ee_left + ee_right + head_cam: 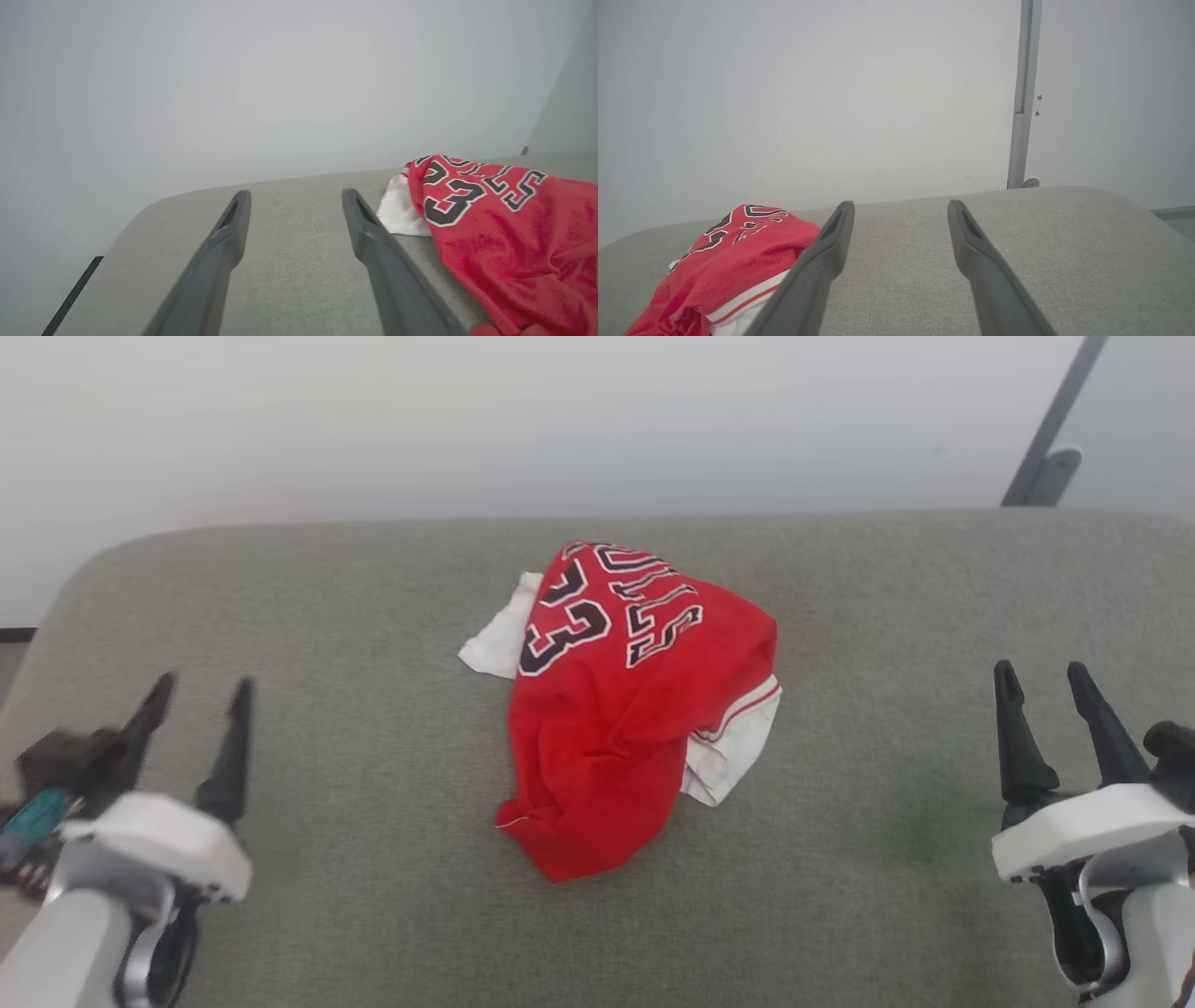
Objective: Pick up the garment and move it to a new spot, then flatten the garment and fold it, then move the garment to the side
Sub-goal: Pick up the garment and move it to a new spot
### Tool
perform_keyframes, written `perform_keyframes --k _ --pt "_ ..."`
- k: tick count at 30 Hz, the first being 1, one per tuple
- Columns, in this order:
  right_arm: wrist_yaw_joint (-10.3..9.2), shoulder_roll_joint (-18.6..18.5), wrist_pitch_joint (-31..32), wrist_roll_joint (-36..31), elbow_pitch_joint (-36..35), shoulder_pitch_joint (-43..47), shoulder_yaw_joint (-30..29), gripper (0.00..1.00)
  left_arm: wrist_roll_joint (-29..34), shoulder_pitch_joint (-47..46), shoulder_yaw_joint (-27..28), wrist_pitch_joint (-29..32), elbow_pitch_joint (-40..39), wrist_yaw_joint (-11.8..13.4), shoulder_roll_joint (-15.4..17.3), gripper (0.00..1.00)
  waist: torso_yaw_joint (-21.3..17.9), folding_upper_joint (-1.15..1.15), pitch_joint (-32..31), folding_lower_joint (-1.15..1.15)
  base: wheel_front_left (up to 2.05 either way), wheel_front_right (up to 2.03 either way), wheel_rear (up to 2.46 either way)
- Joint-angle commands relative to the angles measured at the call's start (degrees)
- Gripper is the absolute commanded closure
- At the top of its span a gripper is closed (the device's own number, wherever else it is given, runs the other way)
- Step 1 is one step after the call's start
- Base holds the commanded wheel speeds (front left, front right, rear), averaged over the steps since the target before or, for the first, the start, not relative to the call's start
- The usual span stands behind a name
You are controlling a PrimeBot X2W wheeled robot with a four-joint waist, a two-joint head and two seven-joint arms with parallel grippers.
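The left gripper [205, 683] is at the near left of the grey fabric tabletop [887, 616], its two dark fingers spread with nothing between them; the right gripper [1041, 668] is at the near right, likewise spread and empty. Between them, well apart from both, the garment [625, 709] lies crumpled at the tabletop's middle; its red body is bunched, the black "23" faces up at the far end, and white sleeve fabric pokes out on either side. Behind stands a pale wall [560, 420]; a grey post [1055, 429] shows at the far right.
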Motion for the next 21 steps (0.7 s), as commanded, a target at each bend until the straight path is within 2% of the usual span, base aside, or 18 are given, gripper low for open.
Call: perform_keyframes --k 1,7,13,21 --pt "-0.02 0.2 0.4 -0.1 -0.4 0.8 -0.2 0.00 -0.3 1.7 0.8 -1.0 0.1 0.3 0.3 0.00 1.0 0.00 -1.2 0.00 0.00 0.00 0.00" --pt "-0.02 1.0 1.1 -1.2 -1.5 2.8 -1.5 0.00 -1.6 8.5 5.4 -3.7 -0.2 0.9 1.4 0.00 2.7 0.00 -3.1 0.00 0.00 0.00 0.00" --pt "-0.02 1.7 1.8 -1.1 -2.4 4.6 -2.1 0.00 -2.0 14.1 8.7 -4.3 -2.1 -0.7 0.6 0.00 3.9 0.00 -4.3 0.00 0.00 0.00 0.00" --pt "-0.02 2.3 2.6 -1.3 -3.3 5.8 -2.4 0.00 -0.7 16.5 11.9 -4.2 -4.2 -2.1 -1.1 0.00 4.8 0.00 -4.4 0.00 0.00 0.00 0.00"
